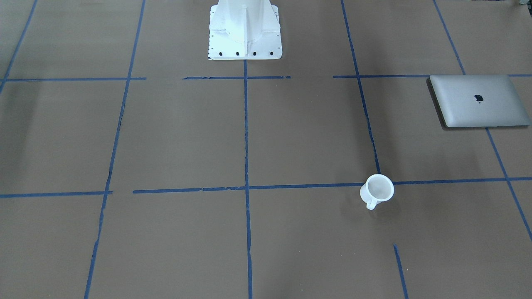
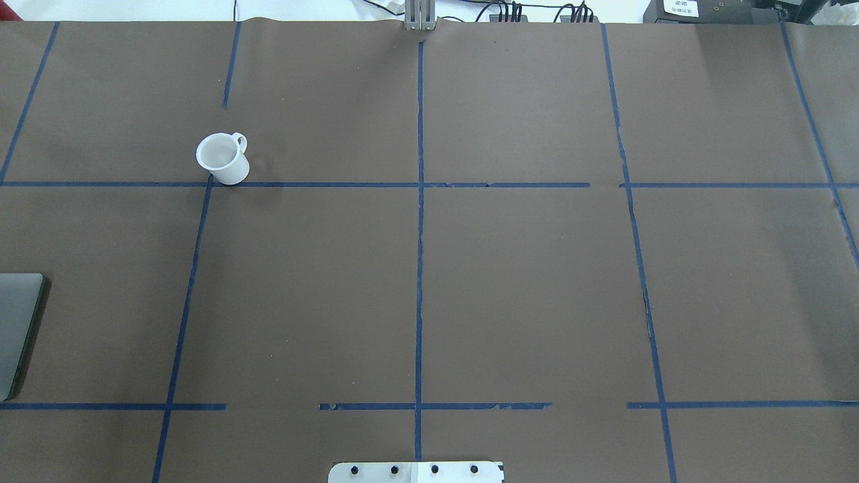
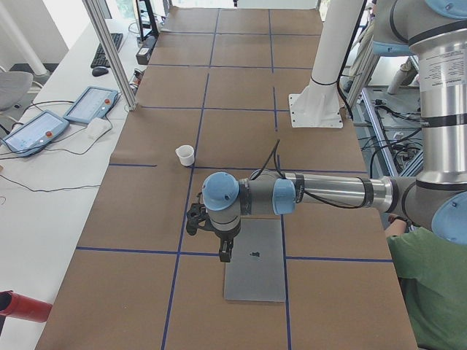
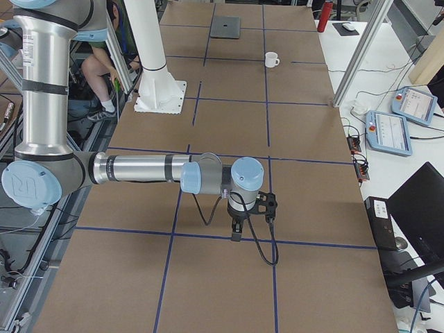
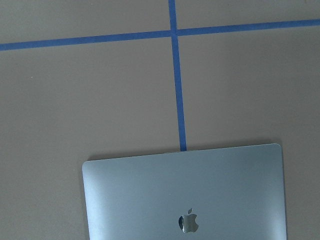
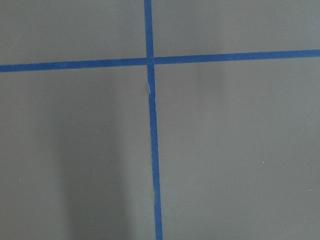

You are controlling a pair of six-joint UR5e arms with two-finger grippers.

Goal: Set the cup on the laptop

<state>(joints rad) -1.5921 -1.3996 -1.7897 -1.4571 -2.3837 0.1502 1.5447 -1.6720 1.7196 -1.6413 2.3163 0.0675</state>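
Note:
The white cup point(image 1: 376, 190) stands upright on the brown table, handle toward the operators' side; it also shows in the overhead view point(image 2: 221, 159) and the side views point(image 3: 185, 154) point(image 4: 272, 60). The closed silver-grey laptop point(image 1: 478, 100) lies flat near the table's end on my left point(image 2: 17, 322) point(image 3: 255, 262), its logo showing in the left wrist view point(image 5: 185, 195). My left gripper point(image 3: 226, 251) hangs above the laptop's edge, well apart from the cup; I cannot tell whether it is open. My right gripper point(image 4: 236, 232) hangs over bare table at the other end; whether it is open cannot be told.
The white robot pedestal point(image 1: 245, 29) stands at the table's middle, on the robot's side. Blue tape lines point(image 2: 419, 235) grid the table. Teach pendants point(image 3: 91, 104) and a frame post point(image 3: 109, 51) stand beside the table. A person in green point(image 3: 430, 292) sits near the laptop end.

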